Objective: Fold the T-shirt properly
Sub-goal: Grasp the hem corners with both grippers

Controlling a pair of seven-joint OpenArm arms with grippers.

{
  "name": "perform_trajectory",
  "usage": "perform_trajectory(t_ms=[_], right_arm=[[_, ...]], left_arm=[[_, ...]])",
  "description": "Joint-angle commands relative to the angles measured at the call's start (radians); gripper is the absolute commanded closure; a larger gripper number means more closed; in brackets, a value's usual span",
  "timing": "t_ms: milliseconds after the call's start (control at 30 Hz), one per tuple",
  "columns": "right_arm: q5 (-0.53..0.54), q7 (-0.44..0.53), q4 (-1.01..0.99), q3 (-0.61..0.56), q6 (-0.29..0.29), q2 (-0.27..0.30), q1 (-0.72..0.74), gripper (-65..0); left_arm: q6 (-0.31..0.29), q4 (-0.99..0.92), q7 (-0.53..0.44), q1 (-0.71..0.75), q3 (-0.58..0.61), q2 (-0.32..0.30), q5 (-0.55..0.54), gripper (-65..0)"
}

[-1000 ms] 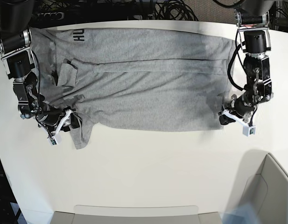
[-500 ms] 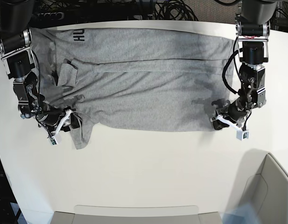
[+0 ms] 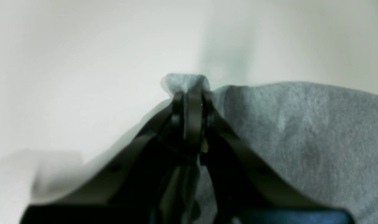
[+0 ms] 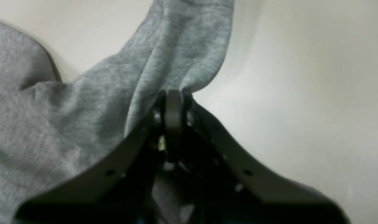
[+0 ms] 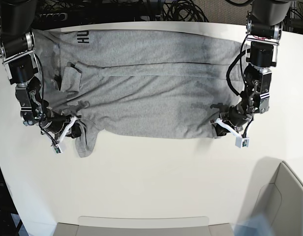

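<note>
The heather-grey T-shirt [image 5: 151, 88] lies spread across the white table [image 5: 151, 182], with black lettering at its far left corner. My left gripper [image 5: 221, 129], on the right of the base view, is shut on the shirt's near right corner; in the left wrist view its jaws pinch a small tuft of grey cloth [image 3: 185, 82]. My right gripper [image 5: 75, 129], on the left of the base view, is shut on the shirt near its left sleeve; in the right wrist view the cloth [image 4: 182, 56] bunches and rises out of the closed jaws.
A grey bin [image 5: 279, 201] stands at the near right corner. A flat grey tray edge [image 5: 141, 223] lies along the front. Black cables [image 5: 156, 10] run behind the table's far edge.
My left gripper has moved leftward and down to the shirt's near right corner, closing on it. My right gripper has shifted slightly, closing on the sleeve area.
</note>
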Motion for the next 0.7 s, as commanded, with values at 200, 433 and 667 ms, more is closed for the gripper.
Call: perform_trajectory(t_ms=[200, 433, 667], right_arm=[[-0.016, 0.024, 0.011, 0.001, -0.045, 0.018, 0.042, 0.0], [-0.016, 0.058, 0.037, 0.002, -0.082, 0.032, 0.051, 0.0], [-0.018, 0.024, 0.136, 0.130, -0.082, 0.033, 0.011, 0.0]], left_arm=[[0.010, 0.114, 0.050, 0.029, -0.175, -0.002, 0.016, 0.0], [0.012, 0.220, 0.075, 0.032, -0.182, -0.002, 0.016, 0.0], [0.014, 0.324, 0.127, 0.068, -0.239, -0.002, 0.016, 0.0]])
